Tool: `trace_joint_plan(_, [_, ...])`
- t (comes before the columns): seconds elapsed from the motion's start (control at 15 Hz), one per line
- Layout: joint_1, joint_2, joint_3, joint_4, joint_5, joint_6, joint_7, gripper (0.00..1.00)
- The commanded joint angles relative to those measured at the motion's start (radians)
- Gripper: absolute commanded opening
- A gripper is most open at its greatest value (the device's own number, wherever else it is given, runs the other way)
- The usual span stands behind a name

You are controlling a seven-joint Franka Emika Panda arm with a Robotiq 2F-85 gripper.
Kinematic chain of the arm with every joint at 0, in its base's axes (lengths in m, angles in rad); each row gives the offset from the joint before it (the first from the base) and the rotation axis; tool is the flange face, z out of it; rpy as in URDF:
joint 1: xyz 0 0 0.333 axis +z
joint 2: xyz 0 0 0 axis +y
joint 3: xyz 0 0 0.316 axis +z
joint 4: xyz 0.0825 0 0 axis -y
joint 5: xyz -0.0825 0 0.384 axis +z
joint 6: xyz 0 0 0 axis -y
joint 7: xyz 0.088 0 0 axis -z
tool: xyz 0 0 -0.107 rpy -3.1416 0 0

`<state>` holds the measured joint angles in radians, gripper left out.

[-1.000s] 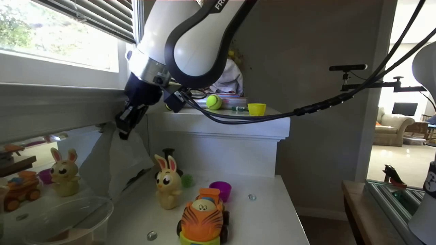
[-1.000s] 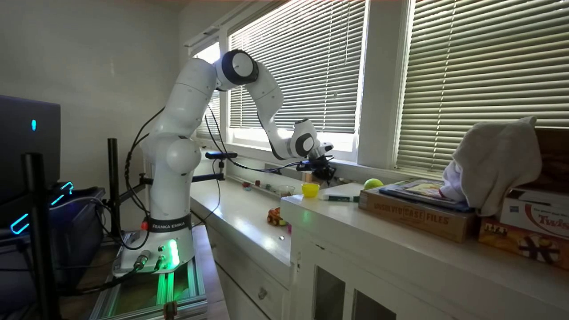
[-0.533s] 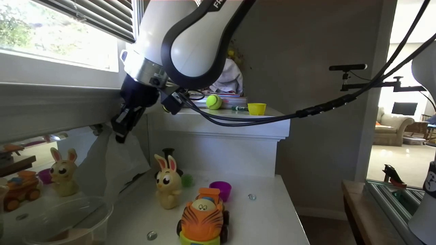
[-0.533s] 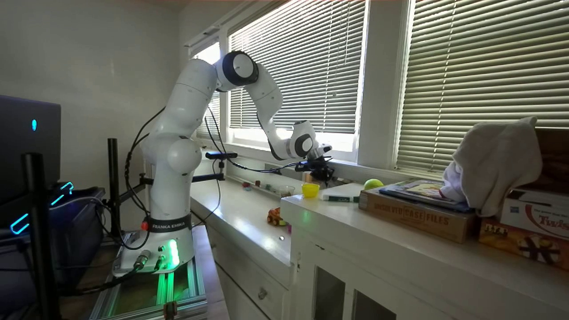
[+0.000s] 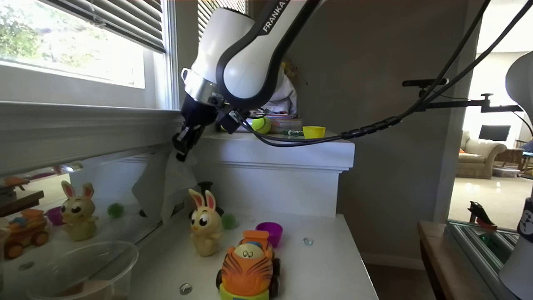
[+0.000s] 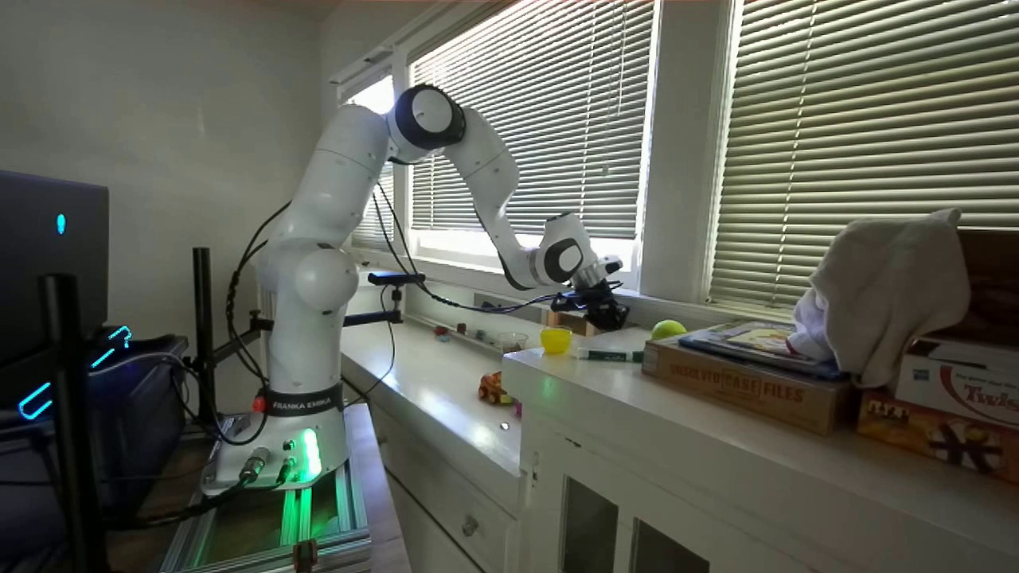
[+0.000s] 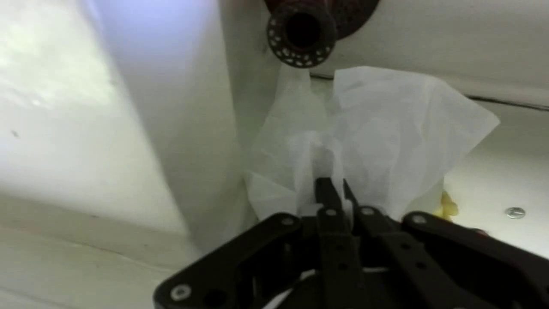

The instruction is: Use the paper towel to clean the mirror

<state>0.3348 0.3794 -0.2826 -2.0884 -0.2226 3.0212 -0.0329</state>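
Note:
The mirror [image 5: 120, 187] is a low reflective panel along the back of the counter, under the window sill; it shows reflections of the rabbit, car and green ball. My gripper [image 5: 182, 155] is at the mirror's far end, close to the corner, pointing down. It also shows in an exterior view [image 6: 609, 314]. In the wrist view the gripper [image 7: 337, 186] is shut on the white paper towel [image 7: 386, 128], which spreads out wrinkled beyond the fingertips. In an exterior view the paper towel [image 5: 179, 177] hangs below the fingers, against or close to the mirror; contact cannot be told.
On the counter stand a toy rabbit [image 5: 206, 229], an orange toy car [image 5: 248, 266], a purple cup [image 5: 272, 233] and a clear tub [image 5: 112, 271]. The sill [image 5: 83, 133] juts out above the mirror. A raised ledge [image 5: 275, 152] holds a yellow cup [image 5: 314, 133] and tennis ball [image 6: 668, 327].
After a slight leftward shift, my gripper has moved with the towel to the right and farther along the mirror, toward the corner. The green ball's reflection is now uncovered. The grip stays on the towel.

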Motion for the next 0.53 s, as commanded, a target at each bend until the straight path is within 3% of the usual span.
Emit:
trace_joint_plan(0.0, [-0.006,-0.012,-0.007,0.004,0.010,-0.014,0.012,0.00])
trace_joint_plan(0.47, [0.045,0.002,0.049,0.053,0.014,-0.027,0.016,0.00])
